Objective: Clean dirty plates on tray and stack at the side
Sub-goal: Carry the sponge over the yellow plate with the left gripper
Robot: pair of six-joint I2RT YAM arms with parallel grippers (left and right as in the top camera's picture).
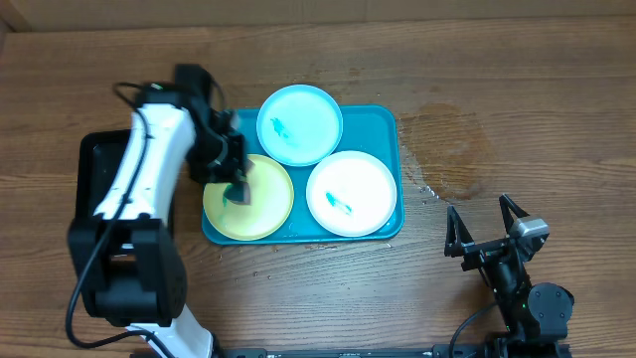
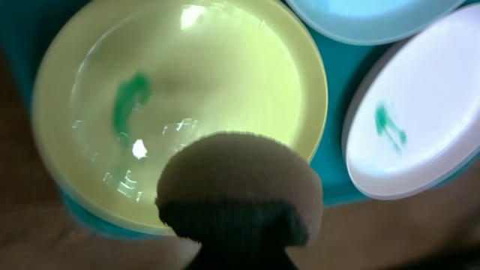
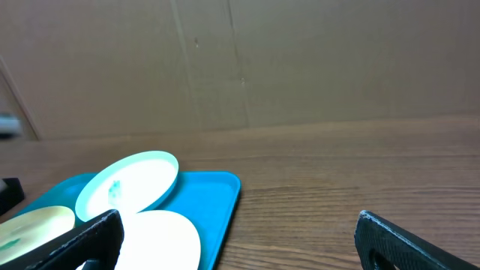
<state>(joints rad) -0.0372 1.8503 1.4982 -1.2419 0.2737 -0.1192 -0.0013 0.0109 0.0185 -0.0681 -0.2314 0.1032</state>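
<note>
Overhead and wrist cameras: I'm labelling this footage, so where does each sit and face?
Overhead: above the table, facing straight down on the tray; left arm and right arm show.
Left wrist: close over the yellow-green plate, facing down; only a blurred brown pad shows.
Right wrist: low, right of the tray, facing the cardboard wall; open right pincer shows.
Shared: all three see the white plate.

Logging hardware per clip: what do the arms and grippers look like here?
Left arm: white shell, black joints and base, black cable looping alongside; black left gripper. Right arm: black, silver block at the wrist; right gripper has two black pointed fingers.
</note>
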